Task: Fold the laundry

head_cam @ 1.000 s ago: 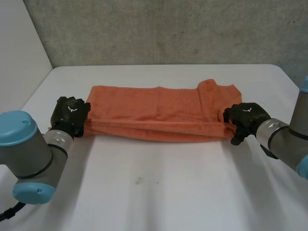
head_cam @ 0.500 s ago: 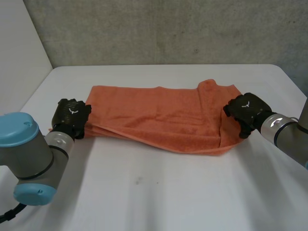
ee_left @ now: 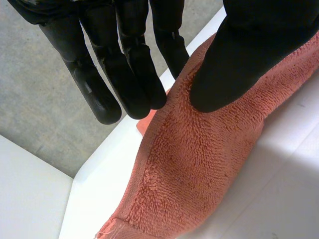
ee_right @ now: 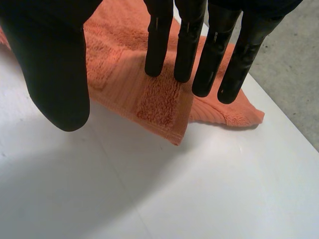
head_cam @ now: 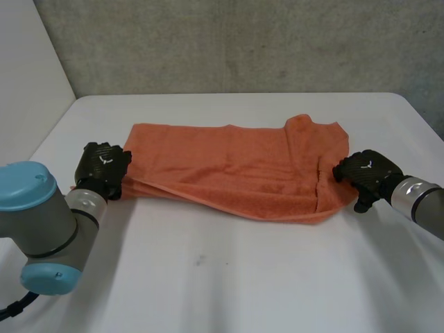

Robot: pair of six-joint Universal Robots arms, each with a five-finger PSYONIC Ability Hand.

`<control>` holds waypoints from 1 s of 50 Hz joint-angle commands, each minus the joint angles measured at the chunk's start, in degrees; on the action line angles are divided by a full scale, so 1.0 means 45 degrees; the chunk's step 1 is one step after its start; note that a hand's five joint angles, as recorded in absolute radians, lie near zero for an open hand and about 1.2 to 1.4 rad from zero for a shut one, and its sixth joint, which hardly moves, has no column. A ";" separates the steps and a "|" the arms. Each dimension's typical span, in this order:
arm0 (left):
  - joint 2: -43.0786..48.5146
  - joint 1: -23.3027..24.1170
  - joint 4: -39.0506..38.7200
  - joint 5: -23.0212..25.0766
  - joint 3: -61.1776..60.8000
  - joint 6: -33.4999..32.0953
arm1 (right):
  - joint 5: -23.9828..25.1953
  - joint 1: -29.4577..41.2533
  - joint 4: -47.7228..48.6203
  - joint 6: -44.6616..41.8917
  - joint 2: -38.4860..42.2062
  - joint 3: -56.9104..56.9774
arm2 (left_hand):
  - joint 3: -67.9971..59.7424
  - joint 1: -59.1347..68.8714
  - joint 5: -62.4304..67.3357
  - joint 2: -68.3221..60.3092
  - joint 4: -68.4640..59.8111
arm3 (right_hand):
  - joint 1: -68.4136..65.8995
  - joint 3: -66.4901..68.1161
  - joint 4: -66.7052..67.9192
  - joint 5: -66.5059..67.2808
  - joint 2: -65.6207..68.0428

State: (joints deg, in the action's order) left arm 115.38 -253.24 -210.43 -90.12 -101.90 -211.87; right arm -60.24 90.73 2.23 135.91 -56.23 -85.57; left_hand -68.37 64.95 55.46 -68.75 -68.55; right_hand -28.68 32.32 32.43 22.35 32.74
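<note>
Head view, mid-fold: left hand (head_cam: pixel 103 166) pinches towel (head_cam: pixel 236 173) end; right hand (head_cam: pixel 368 173) (fingers (ee_right: pixel 189 45) straight, empty) likely must regrip opposite end.

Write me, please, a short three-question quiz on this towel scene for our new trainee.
1. True or false: the right hand has its fingers curled round the towel.
2. Where is the left hand? A) at the towel's left end B) on its middle C) beside the right hand
3. Fill in: the towel lies on a white ____.

Key:
1. False: its fingers are straight, over the towel's right end.
2. A.
3. table.
</note>
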 commanded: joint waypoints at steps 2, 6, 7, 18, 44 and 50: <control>0.0101 -0.0013 -0.0016 0.0007 0.0047 0.0013 | -0.0011 0.0052 0.0987 -0.0222 0.0756 0.0167 | -0.2585 0.3344 0.3232 -0.2500 -0.2544 | -0.1624 0.0815 0.0790 0.0808 0.0721; 0.0140 -0.0013 -0.0016 -0.0012 0.0048 0.0013 | -0.0011 0.0091 0.1573 -0.0222 0.0952 0.0226 | -0.2585 0.3344 0.3232 -0.2500 -0.2544 | -0.1960 0.1151 0.1126 0.1144 0.1057; 0.0160 -0.0013 -0.0016 -0.0012 0.0048 0.0013 | -0.0031 0.0091 0.1690 -0.0222 0.0971 0.0245 | -0.2585 0.3344 0.3232 -0.2500 -0.2544 | -0.1998 0.1189 0.1163 0.1182 0.1095; 0.0219 -0.0013 -0.0016 -0.0012 0.0067 0.0013 | -0.0168 0.0091 0.2180 -0.0086 0.1693 0.0850 | -0.2585 0.3344 0.3232 -0.2500 -0.2544 | -0.2558 0.1749 0.1724 0.1743 0.1656; 0.0219 0.0006 0.0004 -0.0012 0.0028 0.0013 | -0.0695 0.0931 0.2082 0.0051 0.2534 0.1886 | -0.2585 0.3344 0.3232 -0.2500 -0.2544 | -0.4277 0.3469 0.3443 0.3462 0.3375; 0.0219 -0.0013 0.0004 -0.0012 0.0008 -0.0007 | -0.0714 0.0912 0.2141 0.0207 0.2573 0.2023 | -0.2585 0.3344 0.3232 -0.2500 -0.2544 | -1.1404 1.0596 1.0570 1.0589 1.0502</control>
State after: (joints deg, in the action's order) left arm 116.38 -253.29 -210.43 -90.17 -101.79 -211.82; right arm -63.18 94.79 11.64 136.24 -44.99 -77.12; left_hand -68.37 64.95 55.46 -68.75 -68.55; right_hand -48.63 57.46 57.51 45.54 57.67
